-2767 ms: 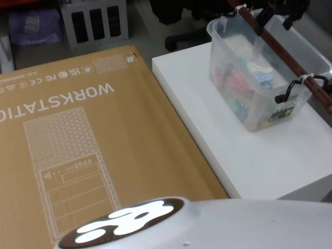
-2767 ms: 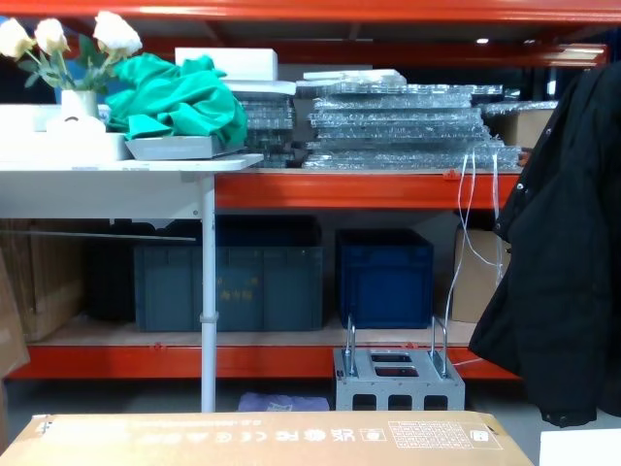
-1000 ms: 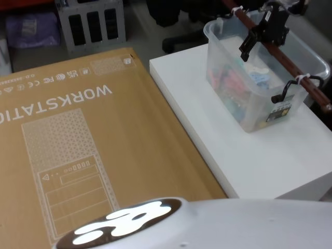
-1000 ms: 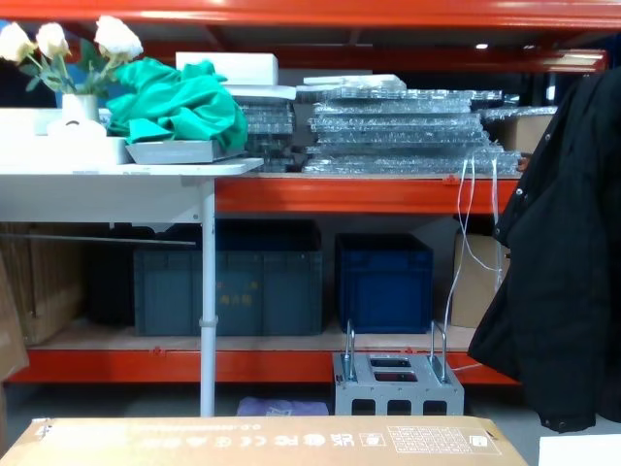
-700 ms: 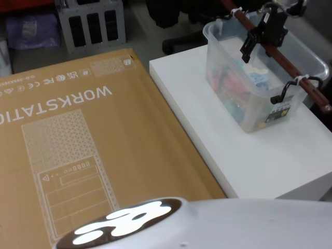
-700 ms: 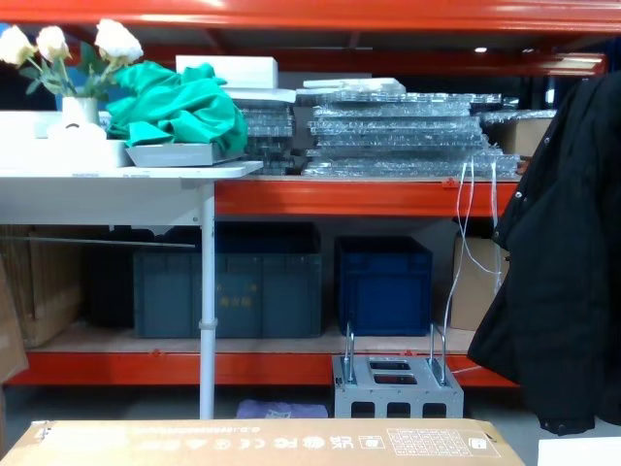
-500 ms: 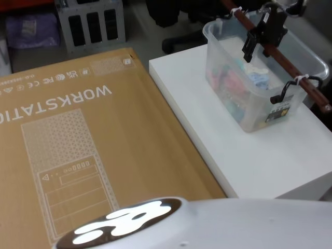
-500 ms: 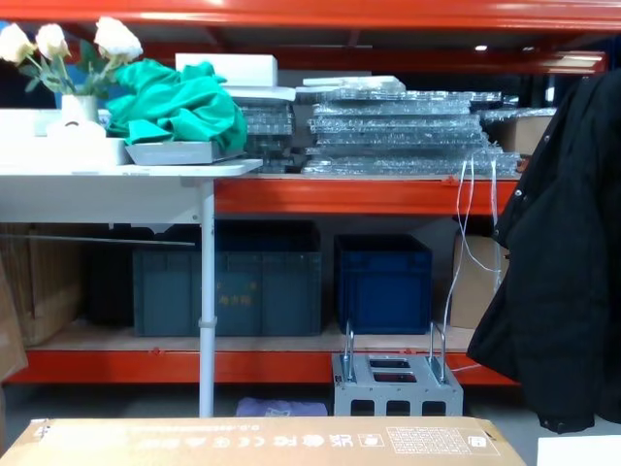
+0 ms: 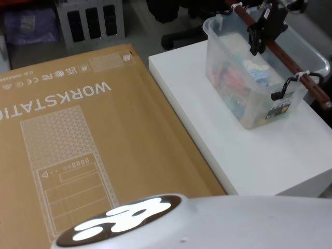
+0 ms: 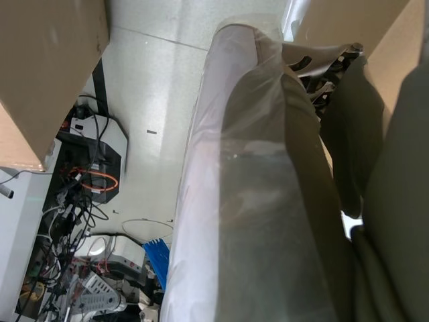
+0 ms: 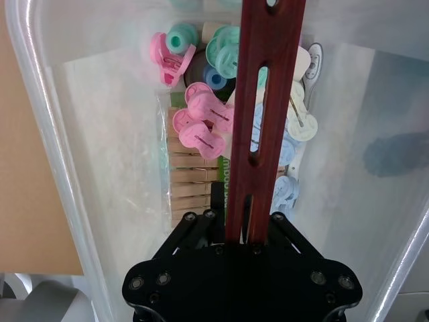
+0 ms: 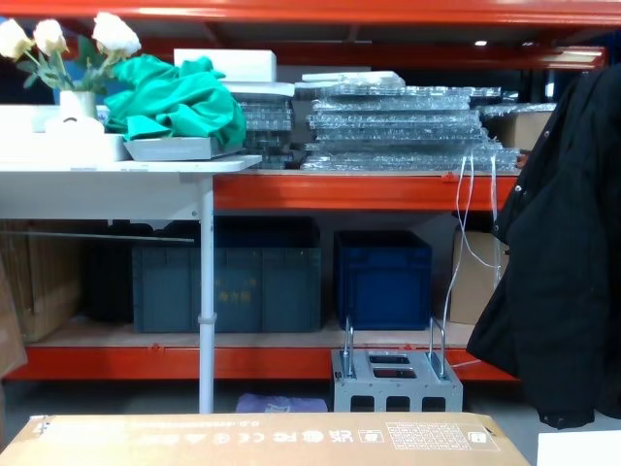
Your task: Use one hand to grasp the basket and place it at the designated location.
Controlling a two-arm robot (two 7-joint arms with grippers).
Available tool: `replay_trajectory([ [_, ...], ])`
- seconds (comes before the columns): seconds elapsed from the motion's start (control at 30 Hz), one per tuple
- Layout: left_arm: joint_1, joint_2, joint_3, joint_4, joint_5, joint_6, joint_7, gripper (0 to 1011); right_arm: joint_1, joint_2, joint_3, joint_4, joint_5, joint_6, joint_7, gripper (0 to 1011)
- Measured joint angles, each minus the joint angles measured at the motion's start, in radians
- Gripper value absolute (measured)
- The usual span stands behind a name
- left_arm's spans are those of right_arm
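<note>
Nearest the robot lies a flat brown cardboard carton (image 9: 78, 129), with a white rectangular table (image 9: 249, 150) just beside it on the right. Toward that table's far end stands the large translucent plastic basket (image 9: 248, 115), loaded with pastel plastic pegs (image 11: 201, 127). Above it, the right black gripper (image 9: 262, 37) is closing on the long reddish-brown bar handle (image 9: 290, 63) between its end hooks, a hold that should limit tipping.

The basket (image 9: 244, 98) stood on the far right of the table (image 9: 249, 161), which lay right of the cardboard box (image 9: 78, 129), with clips (image 11: 201, 114) inside it and the right gripper (image 9: 258, 44) at its handle (image 9: 282, 54) above.
</note>
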Motion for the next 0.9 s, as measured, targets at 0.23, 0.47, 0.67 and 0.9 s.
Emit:
replay_trajectory([
  [0.23,0.000,0.000,0.000,0.000,0.000,0.000,0.000,0,0.000,0.010,0.003,-0.016,0.000,0.011,-0.006,38],
  [0.47,0.000,0.000,0.000,0.000,0.000,0.000,0.000,0,0.002,0.018,0.007,-0.026,0.000,0.014,-0.008,1],
  [0.67,0.000,0.000,0.000,0.000,0.000,0.000,0.000,0,0.011,0.035,0.019,-0.047,0.006,0.016,-0.008,1],
  [0.9,0.000,0.000,0.000,0.000,0.000,0.000,0.000,0,0.019,0.050,0.030,-0.067,0.014,0.020,-0.008,1],
])
